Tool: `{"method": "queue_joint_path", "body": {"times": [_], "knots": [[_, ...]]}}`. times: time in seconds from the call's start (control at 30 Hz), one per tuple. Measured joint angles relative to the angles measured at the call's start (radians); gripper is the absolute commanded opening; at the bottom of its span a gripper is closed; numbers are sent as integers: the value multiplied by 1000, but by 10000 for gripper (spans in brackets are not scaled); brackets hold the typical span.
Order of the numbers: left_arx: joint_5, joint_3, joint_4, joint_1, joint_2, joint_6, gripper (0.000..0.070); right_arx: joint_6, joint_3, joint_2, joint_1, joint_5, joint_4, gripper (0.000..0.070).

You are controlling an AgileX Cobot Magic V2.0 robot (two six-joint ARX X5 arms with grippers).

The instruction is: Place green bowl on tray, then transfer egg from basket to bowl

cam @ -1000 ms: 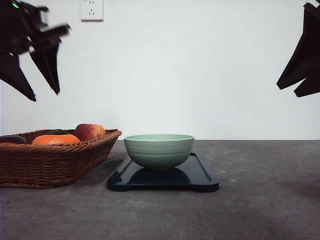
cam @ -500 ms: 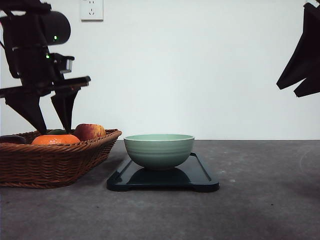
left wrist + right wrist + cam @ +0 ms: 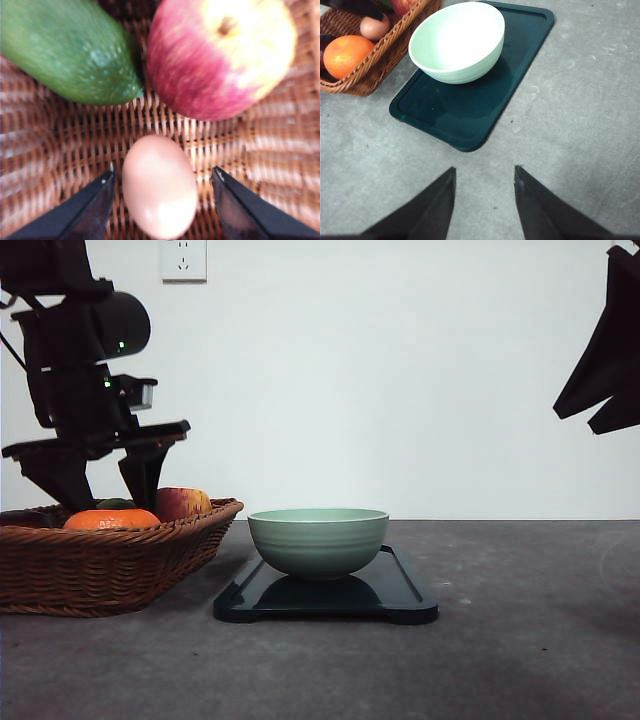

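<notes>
While its two dark fingers are standing parted on either side of the smooth tan egg (image 3: 159,186) without yet pressing it, the black left gripper (image 3: 100,490) is reaching down into the shallow brown woven wicker basket (image 3: 110,565) at the left of the table, a stance that appears meant to bracket the egg before any squeeze; beside the egg are lying a bumpy green avocado-like fruit (image 3: 70,50) and a red-and-yellow apple (image 3: 220,55), near enough that a clean close between them looks to be the concern, while a round orange (image 3: 110,519) is sitting toward the basket's near edge; just right of the basket, the pale sage-green ridged ceramic bowl (image 3: 318,540) is resting upright and empty on the glossy dark rectangular tray (image 3: 400,595), so the first half of the job appears done and the bowl is waiting as the egg's landing place; farther right, the black right gripper (image 3: 484,200) is hanging high over bare tabletop, fingers spread and holding nothing, apparently parked clear of the transfer; underneath, the matte grey, lightly scuffed table (image 3: 520,640) is meeting a plain white wall (image 3: 400,370) carrying one white power socket (image 3: 183,259).
</notes>
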Motion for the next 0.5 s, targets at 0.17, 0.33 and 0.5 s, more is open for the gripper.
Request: {"method": "queue_joint_path", "body": {"times": [0.17, 0.33, 0.5], "knots": [[0, 0, 20, 0, 24, 0, 387, 0, 0, 0, 0, 0, 0, 231], [0, 0, 32, 0, 24, 0, 387, 0, 0, 0, 0, 0, 0, 231], [0, 0, 32, 0, 36, 0, 387, 0, 0, 0, 0, 0, 0, 231]]}}
